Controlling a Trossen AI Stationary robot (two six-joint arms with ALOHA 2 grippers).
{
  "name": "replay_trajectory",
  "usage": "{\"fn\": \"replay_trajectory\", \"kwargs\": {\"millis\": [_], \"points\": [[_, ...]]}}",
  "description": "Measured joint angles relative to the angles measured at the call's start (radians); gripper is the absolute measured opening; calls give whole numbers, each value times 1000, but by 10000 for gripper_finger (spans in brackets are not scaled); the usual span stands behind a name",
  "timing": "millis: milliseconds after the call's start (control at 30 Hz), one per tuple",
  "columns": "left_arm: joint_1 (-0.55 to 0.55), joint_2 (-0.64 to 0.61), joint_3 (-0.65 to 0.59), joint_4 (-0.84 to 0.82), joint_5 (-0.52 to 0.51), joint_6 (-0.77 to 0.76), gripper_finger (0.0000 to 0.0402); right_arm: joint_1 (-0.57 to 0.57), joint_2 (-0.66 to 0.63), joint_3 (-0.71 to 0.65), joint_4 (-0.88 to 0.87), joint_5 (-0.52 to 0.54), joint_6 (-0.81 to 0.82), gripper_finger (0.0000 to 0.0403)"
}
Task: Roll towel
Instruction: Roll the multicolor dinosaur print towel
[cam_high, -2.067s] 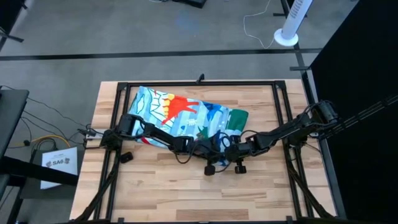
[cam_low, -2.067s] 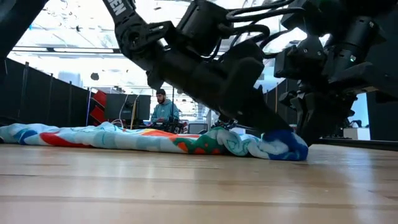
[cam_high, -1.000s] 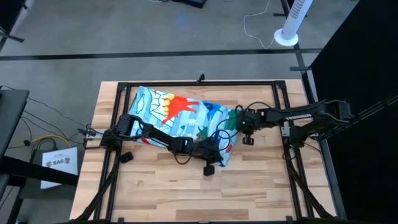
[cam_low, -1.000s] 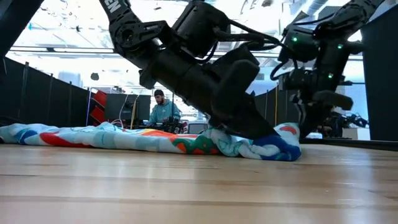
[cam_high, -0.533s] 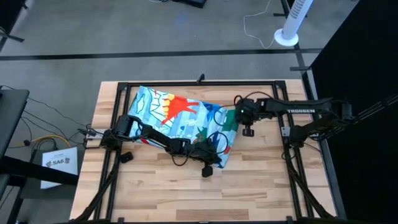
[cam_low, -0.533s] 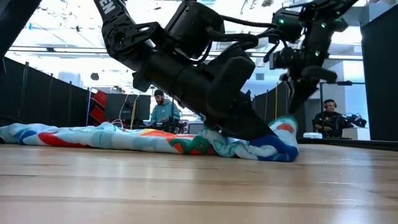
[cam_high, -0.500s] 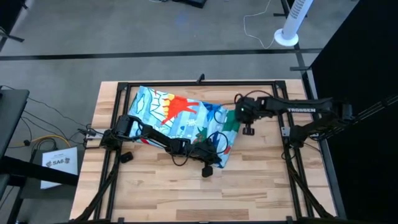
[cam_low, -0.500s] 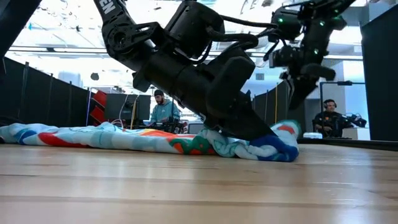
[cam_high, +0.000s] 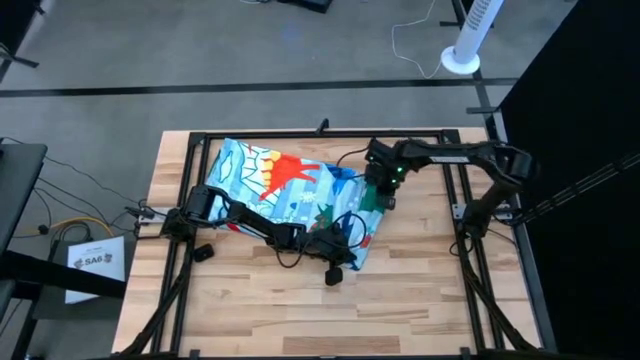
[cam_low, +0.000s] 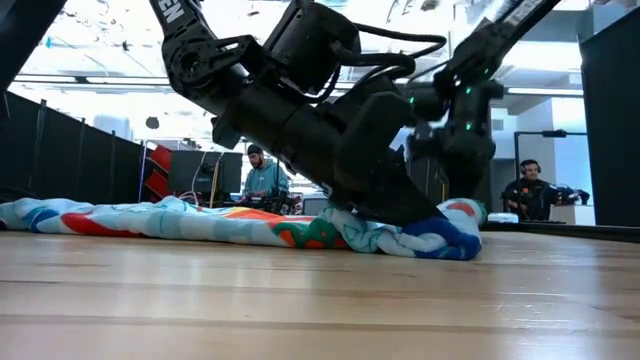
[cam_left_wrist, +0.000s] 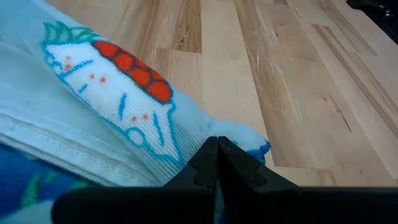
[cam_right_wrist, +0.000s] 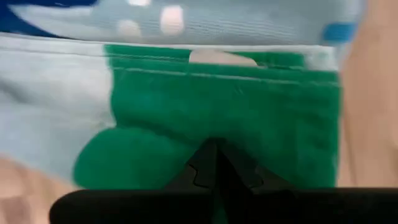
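Note:
The towel (cam_high: 290, 185), light blue with red, orange and green print, lies crumpled across the far half of the table; its right end is folded toward the near edge. My left gripper (cam_high: 352, 255) is shut at that folded near corner (cam_left_wrist: 245, 134), low on the table. My right gripper (cam_high: 383, 200) is shut and hovers just over the towel's green right edge (cam_right_wrist: 217, 106). Whether it touches the cloth, I cannot tell. In the low view the towel (cam_low: 200, 225) is a flat ridge, with the left gripper (cam_low: 425, 215) slanting down into its bunched right end. My left gripper is shut on the towel's folded near-right corner (cam_left_wrist: 186, 158), slanting down from the table's left. The fingers themselves hide the place of contact and how many layers they have. The cloth lies slack on the table around the fingertips (cam_left_wrist: 217, 149).
Black frame rails (cam_high: 320, 133) run around the tabletop. Bare wood (cam_high: 300, 310) stretches across the near half. In the low view, people (cam_low: 263, 180) sit in the room behind the table.
My right gripper has swung from beside my left gripper toward the far side, to the towel's green right edge, and has come down close over it. The towel keeps its shape.

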Motion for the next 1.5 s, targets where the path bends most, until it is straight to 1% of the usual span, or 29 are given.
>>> {"fn": "replay_trajectory", "kwargs": {"millis": [133,233,333,400,533,667,767,867,967,1100,1133,1233,1300,1500], "points": [[-14,-2,2,-18,-26,9,0,-15,73,2,17,19,-3,0],[-29,-2,2,-19,-45,10,0,-41,85,4,13,30,-3,0],[-37,-2,2,-19,-57,4,0,-73,77,4,8,32,0,0],[-38,-2,2,-20,-59,0,0,-94,70,12,0,62,0,0],[-38,-2,2,-20,-55,-1,0,-131,66,27,12,145,-24,0],[-44,-2,2,-27,-27,-4,0,-154,68,27,18,228,-60,0],[-43,-2,2,-27,-25,-4,0,-172,61,28,1,232,-86,0],[-43,-2,2,-30,-25,-6,0,-191,-3,44,-58,231,-98,0],[-42,-2,2,-31,-27,-12,0,-194,-100,49,-116,201,-108,0],[-36,-2,2,-31,-26,-15,0,-174,-190,48,-125,25,-48,0],[-34,-2,2,-31,-27,-19,0,-162,-195,46,-113,6,-28,0],[-34,-2,2,-28,-29,-24,0,-129,-158,32,-88,-9,10,0],[-34,-2,2,-27,-30,-25,0,-109,-110,29,-70,-26,24,0],[-33,-2,2,-31,-34,-38,0,-72,26,27,-65,-26,34,0]]}}
